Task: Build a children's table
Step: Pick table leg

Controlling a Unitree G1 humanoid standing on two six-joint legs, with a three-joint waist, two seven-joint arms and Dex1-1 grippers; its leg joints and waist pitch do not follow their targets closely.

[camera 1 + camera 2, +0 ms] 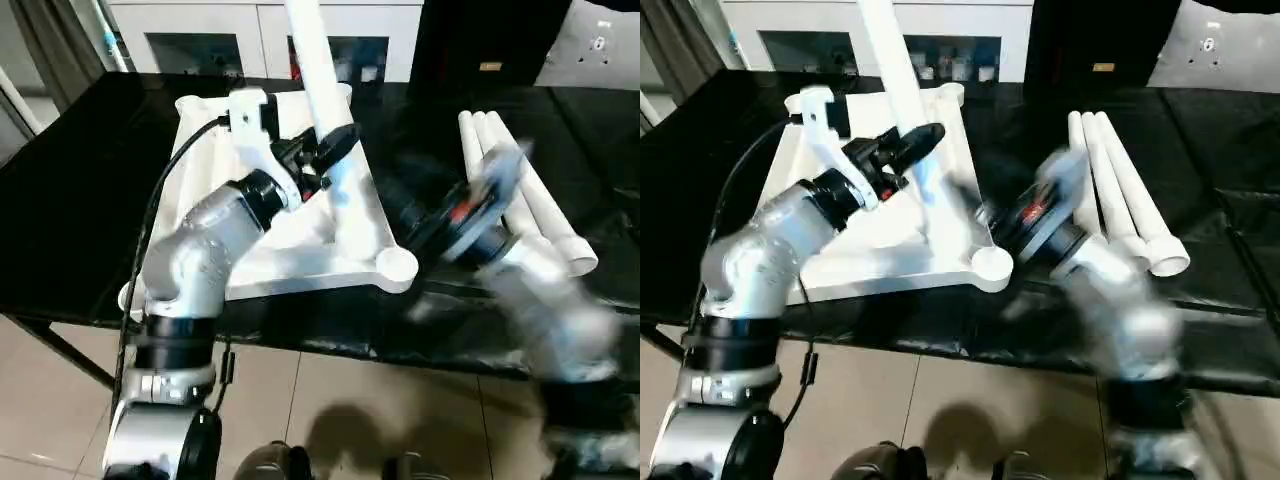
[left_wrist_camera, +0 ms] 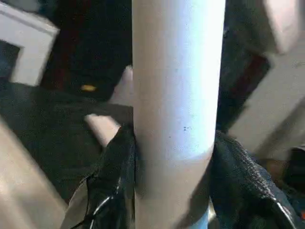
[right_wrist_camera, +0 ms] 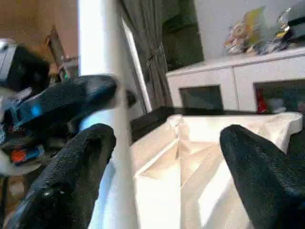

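The left gripper (image 1: 322,158) pinches an upright white leg (image 1: 318,70) between its two black fingers (image 2: 116,167), one pressed to each side of the tube. The silver left forearm rises from the bottom of the head views and bends inward at the wrist, so the gripper points across the upturned table top (image 1: 300,255). The held leg stands nearly vertical over the ribbed underside and runs out of the top of the picture.

The right gripper (image 3: 164,162) has its fingers (image 3: 259,167) spread wide with nothing between them; one finger sits just beside the upright leg, with the left gripper close by on the far side of it. The right arm (image 1: 540,300) is blurred, reaching in from the right above the near corner socket (image 1: 397,266) of the table top.

One table top lies upside down on the black worktable (image 1: 70,200). Three more legs (image 1: 1125,200) lie side by side on the worktable to the right, making four legs in all.
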